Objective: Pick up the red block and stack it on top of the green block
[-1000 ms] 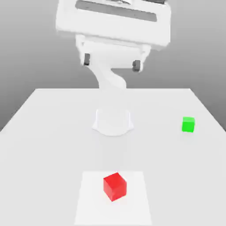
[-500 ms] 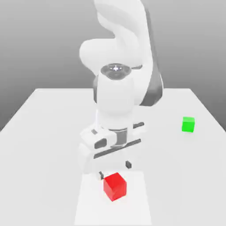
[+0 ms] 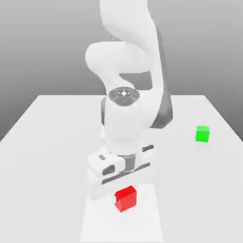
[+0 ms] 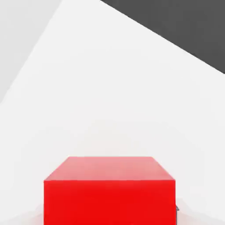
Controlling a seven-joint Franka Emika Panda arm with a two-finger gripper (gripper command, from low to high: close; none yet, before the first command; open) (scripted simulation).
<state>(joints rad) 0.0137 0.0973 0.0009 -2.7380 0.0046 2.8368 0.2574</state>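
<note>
Exterior view: red block [image 3: 126, 198] seemingly within pincer [image 3: 124, 193].

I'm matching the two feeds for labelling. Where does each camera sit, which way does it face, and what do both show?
Exterior view: off the arm, above the table, looking across it at the arm lowered over the red block; the green block sits apart on the exterior view's right.
Hand view: on the hand, looking close at the red block with bare table beyond.
Shared: the red block and the table.
</note>
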